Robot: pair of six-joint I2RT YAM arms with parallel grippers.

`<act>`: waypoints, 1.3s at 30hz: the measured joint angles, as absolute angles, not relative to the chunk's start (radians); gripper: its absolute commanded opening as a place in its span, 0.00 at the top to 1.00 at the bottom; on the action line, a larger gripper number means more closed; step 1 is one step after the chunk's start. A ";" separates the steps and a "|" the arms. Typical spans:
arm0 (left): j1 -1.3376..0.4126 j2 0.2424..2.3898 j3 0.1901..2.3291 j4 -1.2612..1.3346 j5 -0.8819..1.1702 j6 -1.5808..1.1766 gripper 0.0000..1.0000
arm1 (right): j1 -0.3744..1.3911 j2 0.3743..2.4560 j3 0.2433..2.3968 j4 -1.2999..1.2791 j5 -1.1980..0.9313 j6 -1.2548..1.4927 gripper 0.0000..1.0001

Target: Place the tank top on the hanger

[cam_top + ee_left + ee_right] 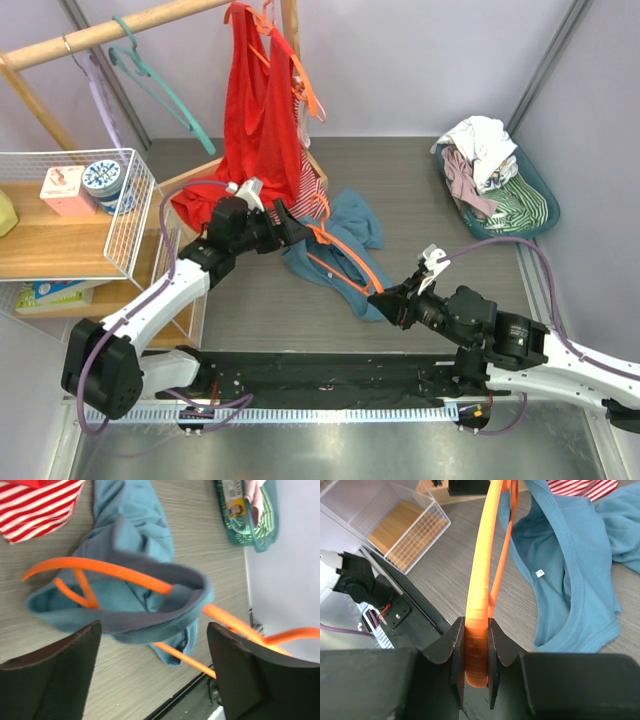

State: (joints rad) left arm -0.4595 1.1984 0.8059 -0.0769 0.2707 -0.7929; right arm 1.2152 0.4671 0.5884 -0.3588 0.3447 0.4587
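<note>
The teal-blue tank top [350,245] lies crumpled on the table in the middle. The orange hanger [345,258] runs through it. My right gripper [388,303] is shut on the hanger [479,595] at its near end and holds it up. The tank top [570,575] hangs to the hanger's right in the right wrist view. My left gripper [287,228] is open at the top's left edge. In the left wrist view, a strap of the top [140,605] is draped over the hanger's arm [120,572], beyond my open left gripper [152,672], which holds nothing.
A long red garment [255,110] hangs from the wooden rail [110,30], with a striped garment [312,188] below it. A teal-green hanger [160,85] and a lilac hanger [100,95] hang to the left. A wire basket [125,235] stands on the left shelf, and a laundry tub [535,195] at the right.
</note>
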 measured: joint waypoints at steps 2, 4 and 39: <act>-0.459 1.195 0.806 -0.087 0.255 -0.775 0.02 | 1.216 0.457 0.584 -0.346 0.350 0.458 0.99; -0.459 1.181 0.806 -0.099 0.244 -0.752 0.02 | 1.215 0.458 0.570 -0.322 0.355 0.458 0.99; -0.651 1.134 0.865 -0.061 0.002 -0.534 0.22 | 1.216 0.602 0.480 -0.059 0.347 0.448 0.99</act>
